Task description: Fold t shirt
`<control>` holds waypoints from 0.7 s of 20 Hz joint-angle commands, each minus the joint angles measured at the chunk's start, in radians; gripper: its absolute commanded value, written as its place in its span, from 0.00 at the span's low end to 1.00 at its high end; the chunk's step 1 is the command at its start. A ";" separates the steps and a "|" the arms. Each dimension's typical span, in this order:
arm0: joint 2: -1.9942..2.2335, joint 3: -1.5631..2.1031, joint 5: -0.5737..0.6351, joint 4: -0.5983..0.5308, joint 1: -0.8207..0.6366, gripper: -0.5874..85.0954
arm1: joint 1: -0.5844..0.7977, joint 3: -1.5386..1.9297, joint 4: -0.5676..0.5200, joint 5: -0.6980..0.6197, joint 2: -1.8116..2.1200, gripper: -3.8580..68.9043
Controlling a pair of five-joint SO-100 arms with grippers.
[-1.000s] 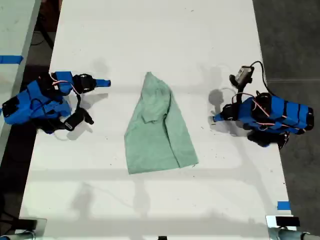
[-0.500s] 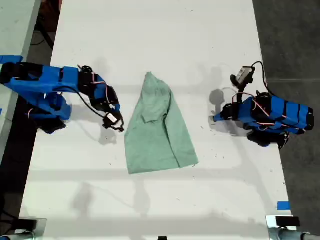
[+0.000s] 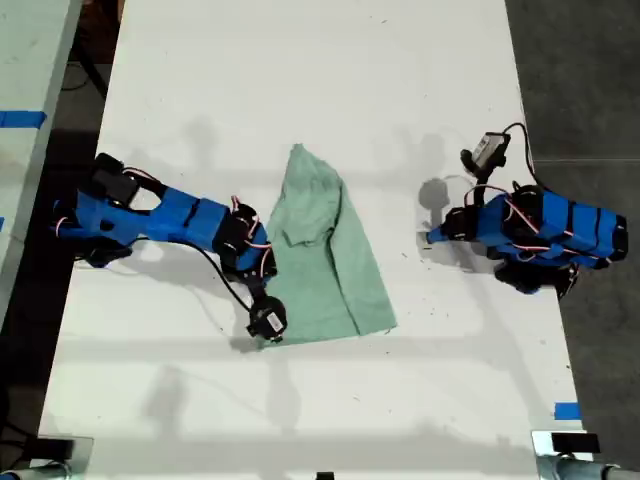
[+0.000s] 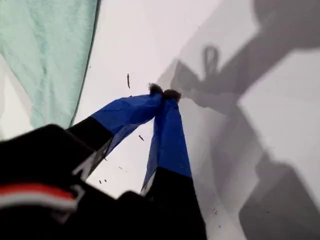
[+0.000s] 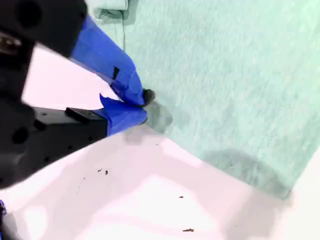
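The pale mint-green t shirt (image 3: 320, 255) lies flat and wrinkled on the white table (image 3: 300, 80), narrow end toward the far side. In the exterior view, my second gripper (image 3: 264, 332) reaches in from the left and sits at the shirt's near left corner. In the second wrist view its blue fingers meet at the tips (image 5: 142, 107), right at the edge of the t shirt (image 5: 225, 85); whether cloth is caught between them is unclear. My first gripper (image 3: 431, 238) rests shut on the bare table at the exterior view's right, apart from the shirt. The first wrist view shows its closed tips (image 4: 164, 92) holding nothing, the t shirt (image 4: 50, 55) off to one side.
A small grey camera module (image 3: 488, 148) on a black cable sits on the table behind the first arm. In the exterior view the table's edges run close to both arm bases, dark floor (image 3: 580, 60) lies beyond on the right, and blue tape (image 3: 566, 411) marks the near right edge.
The second arm unfolded from its rest pose and swung across and toward the near side, bringing its gripper to the shirt's near left corner. The first arm and the shirt have not moved.
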 commanded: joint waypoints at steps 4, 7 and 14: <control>-0.078 -0.107 -0.055 0.032 0.107 0.45 | 0.003 0.026 0.005 0.005 0.009 0.05; -0.117 -0.106 -0.121 0.043 0.132 0.48 | 0.002 0.026 0.005 0.008 0.009 0.05; -0.288 -0.094 -0.074 0.040 0.100 0.00 | 0.000 0.026 0.005 0.008 0.009 0.05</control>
